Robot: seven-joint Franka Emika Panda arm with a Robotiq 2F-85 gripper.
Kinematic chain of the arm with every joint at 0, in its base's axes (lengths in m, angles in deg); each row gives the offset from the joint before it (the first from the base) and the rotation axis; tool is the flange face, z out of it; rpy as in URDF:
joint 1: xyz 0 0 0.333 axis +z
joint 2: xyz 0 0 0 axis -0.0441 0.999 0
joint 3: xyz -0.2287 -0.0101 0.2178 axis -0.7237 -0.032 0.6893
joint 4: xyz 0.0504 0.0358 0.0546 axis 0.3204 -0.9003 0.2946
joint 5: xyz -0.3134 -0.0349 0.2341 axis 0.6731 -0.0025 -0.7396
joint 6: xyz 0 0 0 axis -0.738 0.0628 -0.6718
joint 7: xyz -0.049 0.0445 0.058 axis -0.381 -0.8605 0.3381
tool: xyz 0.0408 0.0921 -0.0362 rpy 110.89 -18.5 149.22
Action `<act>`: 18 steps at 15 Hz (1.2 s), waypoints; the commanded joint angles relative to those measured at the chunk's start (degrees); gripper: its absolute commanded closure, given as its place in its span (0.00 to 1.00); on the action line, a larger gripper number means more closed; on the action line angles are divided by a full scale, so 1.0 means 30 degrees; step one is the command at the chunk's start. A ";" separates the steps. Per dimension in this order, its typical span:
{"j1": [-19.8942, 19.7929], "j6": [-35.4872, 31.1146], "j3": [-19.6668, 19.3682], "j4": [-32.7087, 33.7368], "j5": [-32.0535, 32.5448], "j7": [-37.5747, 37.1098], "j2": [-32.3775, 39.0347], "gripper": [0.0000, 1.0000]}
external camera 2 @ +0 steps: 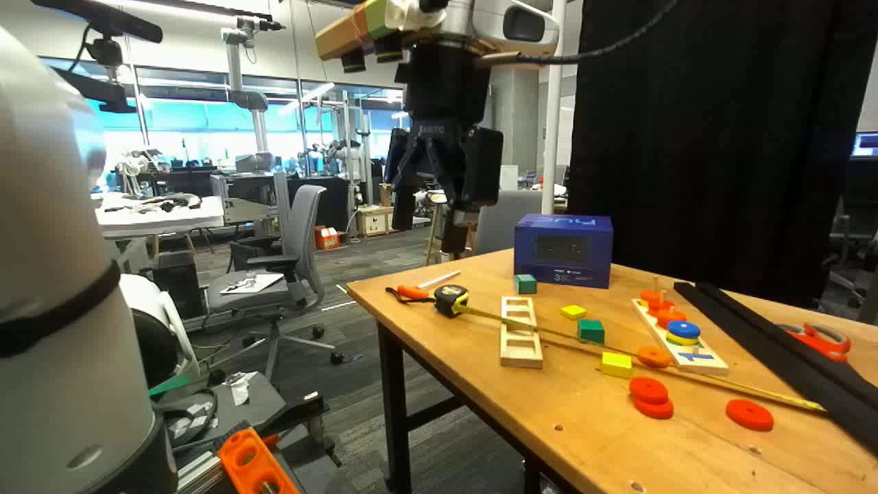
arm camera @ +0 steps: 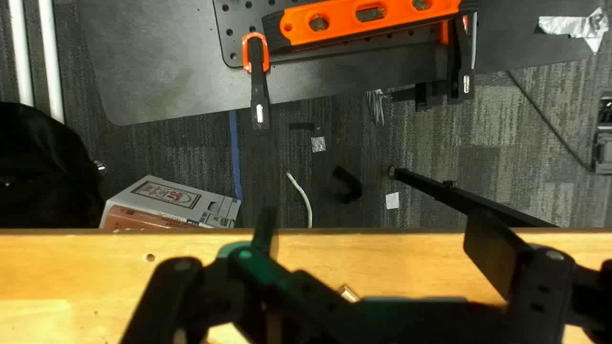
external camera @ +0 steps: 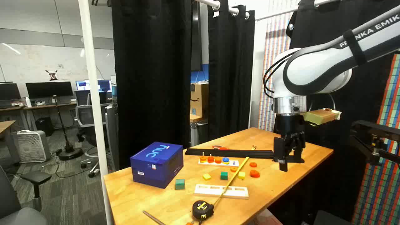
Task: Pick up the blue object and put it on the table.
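A small blue ring sits on top of a yellow ring on the peg board in both exterior views. A large blue box stands on the table's far corner and also shows in both exterior views. The light-brown wooden table fills the lower part of the wrist view. My gripper is open and empty. It hangs above the table near an edge, apart from the blue ring and the box. It also shows open in an exterior view and in the wrist view.
The peg board holds several rings. Loose orange rings, green blocks and yellow blocks lie near it. A tape measure has its yellow tape drawn out over a slotted wooden tray. A black bar lies behind.
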 commanded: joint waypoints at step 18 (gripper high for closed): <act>0.0290 -0.1528 0.0679 0.4299 0.1781 0.1198 0.3145 0.00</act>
